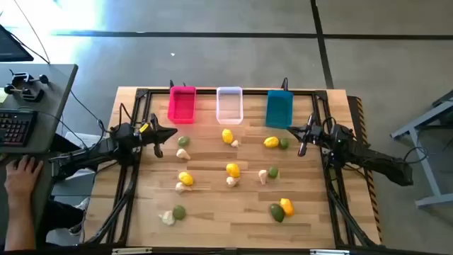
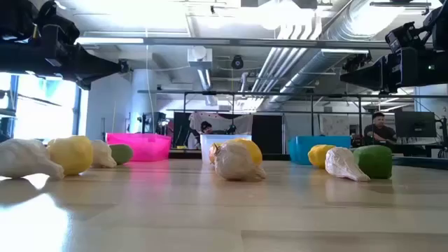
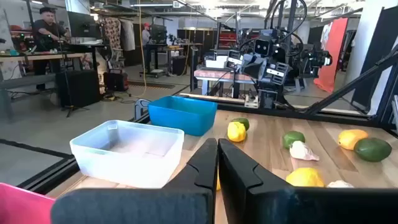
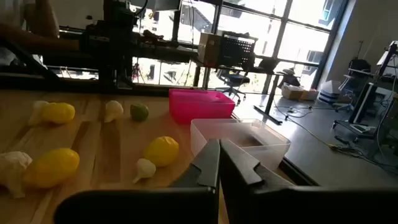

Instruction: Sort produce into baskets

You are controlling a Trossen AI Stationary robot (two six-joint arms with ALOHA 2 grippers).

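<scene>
From above we see a wooden table (image 1: 212,205) with three empty baskets in a row along the upper middle of the frame: a pink basket (image 1: 182,104), a clear white basket (image 1: 229,105) and a teal basket (image 1: 279,108). None of the produce is in them. It lies scattered below them across the centre and lower part of the frame: yellow lemons such as one (image 1: 227,136) just under the white basket, another (image 1: 232,169) at centre and one (image 1: 185,178) lower left; green limes, one (image 1: 183,141) under the pink basket and one (image 1: 179,211) near the bottom left; and off-white garlic pieces, one (image 1: 262,176) right of centre and one (image 1: 168,218) at the bottom left

The left gripper (image 1: 172,134) hangs at the left edge of the table, above the wood and near the lime under the pink basket. The right gripper (image 1: 303,146) hangs at the right edge, below the teal basket. In each wrist view the two dark fingers meet with no gap, so we judge both sets of jaws pressed together and holding nothing. A person's hand (image 1: 21,172) rests at the far left of the frame, off the table

We judge sorting has not begun. To do the first pick well, we would spread the jaws before descending, choose a piece standing apart from its neighbours, such as the lime near the left gripper, and come straight down so the fingers straddle it without nudging the garlic (image 1: 183,153) just below it. Round pieces may roll, so we would close gently and centred
</scene>
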